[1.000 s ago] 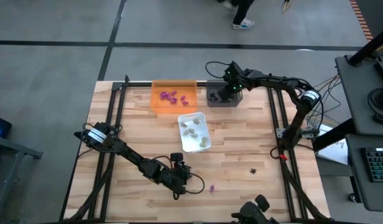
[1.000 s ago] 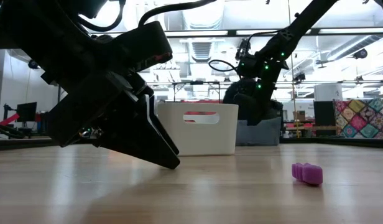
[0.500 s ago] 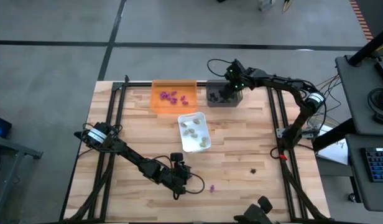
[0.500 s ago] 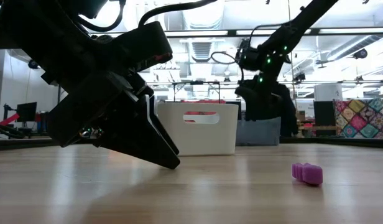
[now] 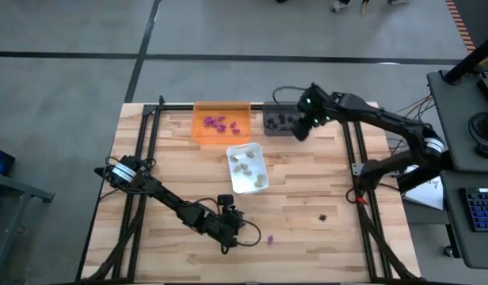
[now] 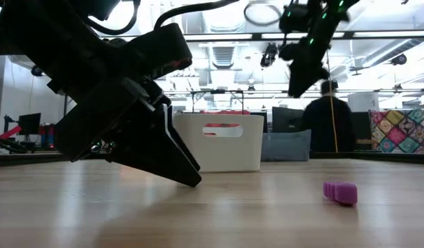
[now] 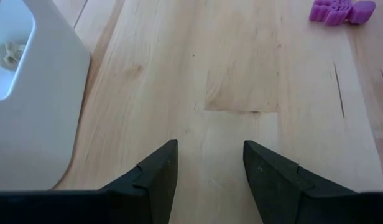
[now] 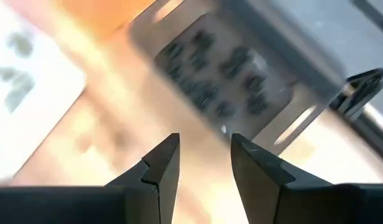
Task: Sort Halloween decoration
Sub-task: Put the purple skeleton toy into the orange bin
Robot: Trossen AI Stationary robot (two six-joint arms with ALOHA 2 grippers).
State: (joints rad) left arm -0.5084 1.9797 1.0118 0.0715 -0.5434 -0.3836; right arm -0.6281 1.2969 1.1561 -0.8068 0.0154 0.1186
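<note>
Two tools showing, both empty with fingers apart: right tool (image 5: pixel 301 131) hanging raised beside the grey tray (image 5: pixel 282 121) of black pieces (image 8: pixel 224 70), left tool (image 5: pixel 242 232) sitting low on the counter (image 5: pixel 307 182), pointing at a stray purple piece (image 5: pixel 270 239). Lying alone farther right, one black piece (image 5: pixel 323 216).

Left gripper (image 5: pixel 242 231) low on the desk (image 5: pixel 307 182) near front edge, one purple piece (image 5: pixel 269 239) just beside it. Right gripper (image 5: pixel 301 131) at grey tray (image 5: pixel 280 122)'s right end. Orange tray (image 5: pixel 221 123) has purple pieces, white tray (image 5: pixel 247 168) beige ones. Black piece (image 5: pixel 322 216) lies alone.
</note>
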